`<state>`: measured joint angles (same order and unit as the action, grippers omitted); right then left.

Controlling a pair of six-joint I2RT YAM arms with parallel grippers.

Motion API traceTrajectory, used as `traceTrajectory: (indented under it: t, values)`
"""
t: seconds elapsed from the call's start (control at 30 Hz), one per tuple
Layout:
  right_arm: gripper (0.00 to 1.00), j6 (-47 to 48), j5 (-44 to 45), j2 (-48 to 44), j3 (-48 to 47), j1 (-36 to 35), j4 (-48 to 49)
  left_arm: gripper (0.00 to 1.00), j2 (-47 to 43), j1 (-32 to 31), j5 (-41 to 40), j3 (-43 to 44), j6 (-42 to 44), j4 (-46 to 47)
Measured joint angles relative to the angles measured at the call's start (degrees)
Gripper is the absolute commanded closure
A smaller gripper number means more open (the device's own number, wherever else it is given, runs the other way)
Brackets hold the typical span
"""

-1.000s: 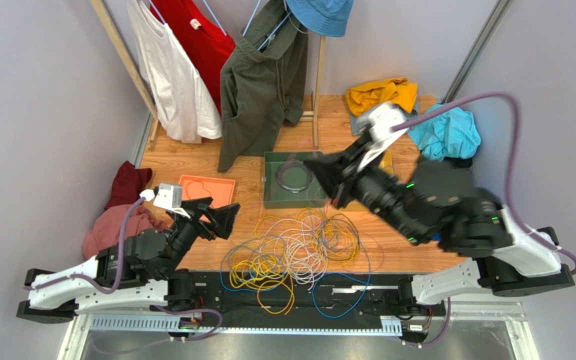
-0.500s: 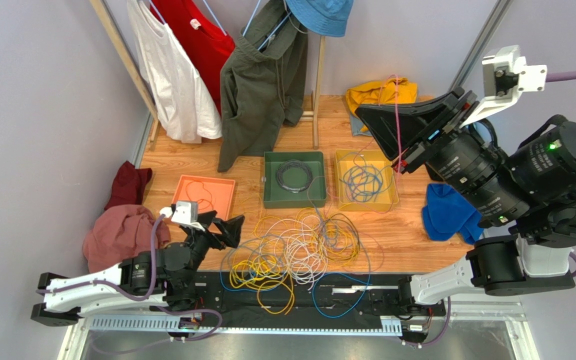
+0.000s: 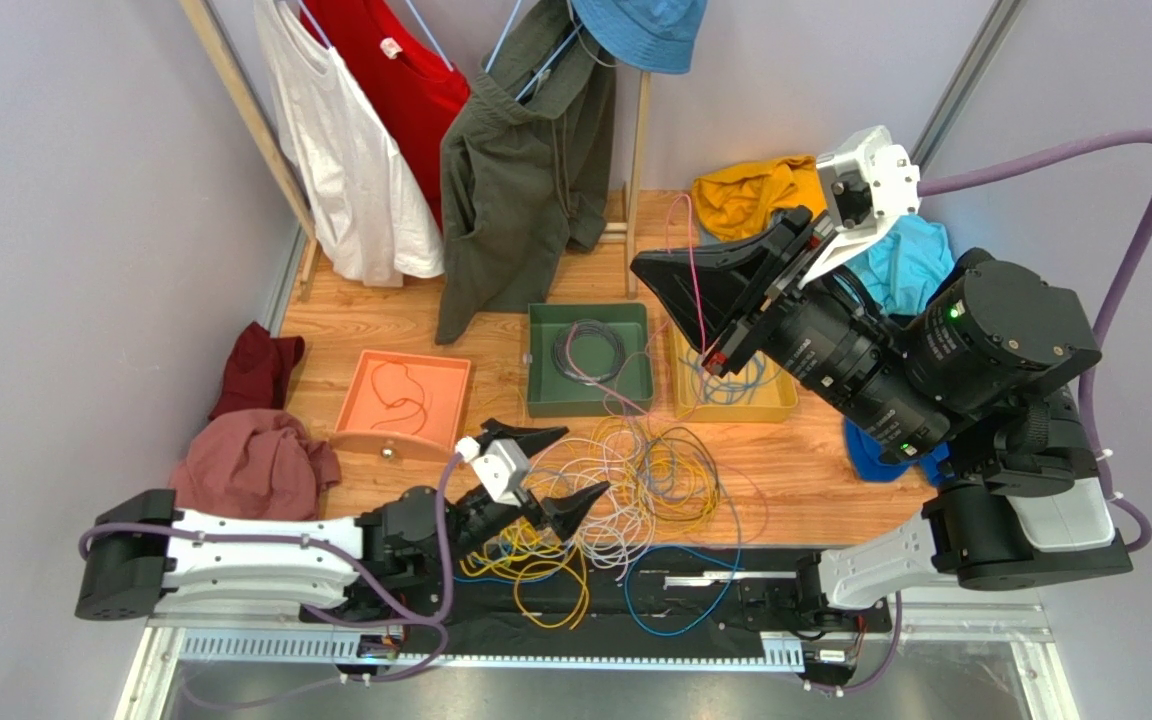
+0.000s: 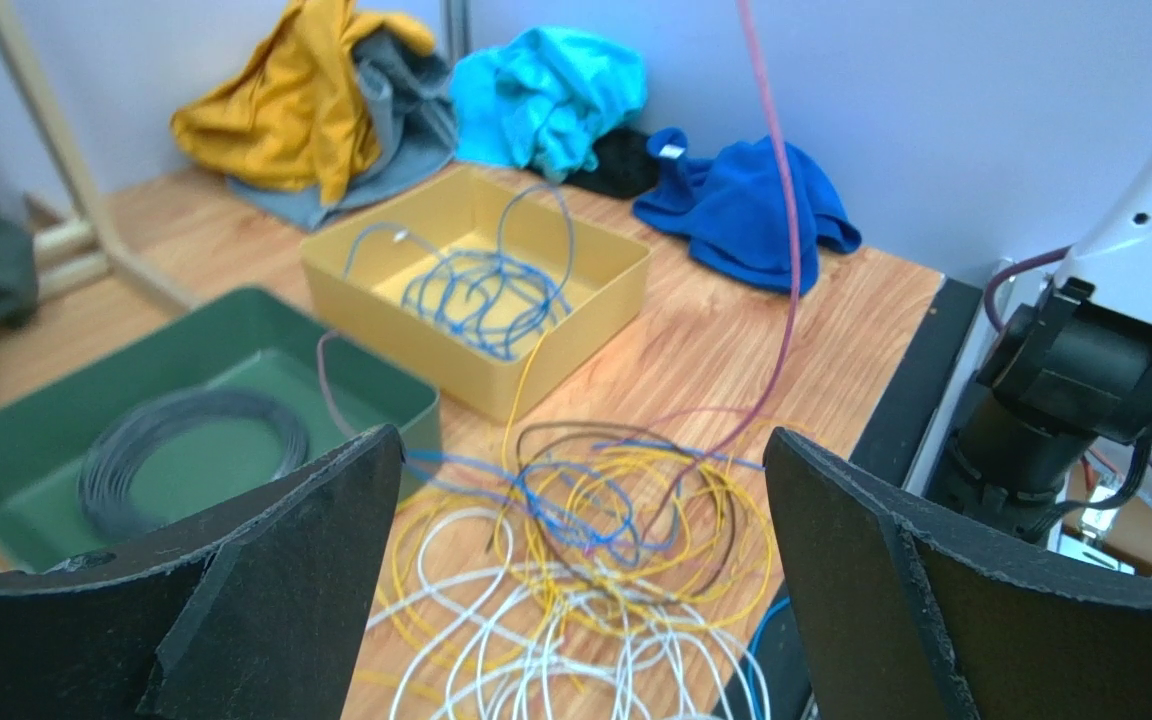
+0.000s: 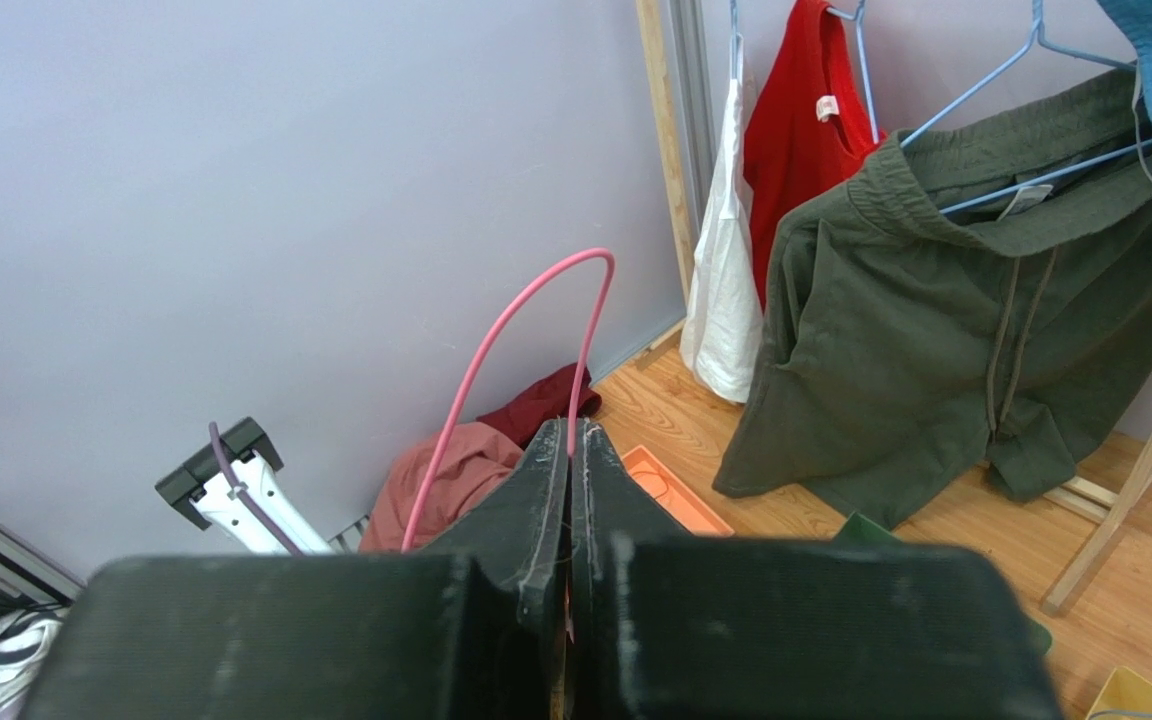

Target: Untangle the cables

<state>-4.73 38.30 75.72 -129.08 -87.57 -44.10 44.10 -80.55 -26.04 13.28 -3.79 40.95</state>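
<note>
Our right gripper point(image 5: 569, 446) is clamped on a pink cable point(image 5: 489, 342) and holds it high, likely to draw it out of the pile of cables point(image 3: 620, 488). Our left gripper point(image 3: 555, 468) is moving with claws wide apart at the pile's left edge.

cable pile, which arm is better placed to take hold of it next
Left, probably. The left fingers stand open, low and facing the cable pile, holding nothing. The right fingers are shut on a pink cable, high above the pile.
</note>
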Motion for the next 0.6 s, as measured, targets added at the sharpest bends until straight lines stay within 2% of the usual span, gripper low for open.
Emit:
traceTrajectory:
  t: [0.1,0.27,0.37,0.4,0.43,0.47,0.5,0.53,0.6]
  values:
    - [1.0,-0.7,-0.33,0.02,0.48,0.0,-0.07,0.01,5.97,0.02,2.69,0.22,3.85,8.59]
    - [1.0,-1.84,-0.83,-0.37,2.36,0.0,-0.26,0.02,12.44,0.02,4.17,2.8,8.13,17.0]
    - [1.0,-2.64,-1.55,-0.57,3.58,0.0,-0.52,0.22,16.83,0.52,4.39,4.13,9.64,21.31]
    - [1.0,-2.97,-1.88,-0.57,3.8,0.0,-0.76,0.43,18.12,1.01,4.7,4.35,9.6,22.14]
    - [1.0,-3.15,-2.05,-0.57,3.91,0.0,-0.94,0.56,19.02,1.53,4.94,4.37,9.33,22.67]
    - [1.0,-3.34,-2.29,-0.59,3.98,0.0,-1.18,0.85,19.87,2.4,4.96,4.35,9.05,23.02]
    - [1.0,-3.43,-2.38,-0.66,4.11,0.0,-1.22,0.96,20.37,3.15,4.85,4.35,8.22,23.08]
    - [1.0,-3.48,-2.4,-0.83,4.28,0.0,-1.33,1.0,20.5,3.69,4.46,4.24,7.37,23.19]
    - [1.0,-3.45,-2.36,-1.29,4.57,0.0,-1.55,1.0,19.52,4.48,2.6,3.58,5.7,22.73]
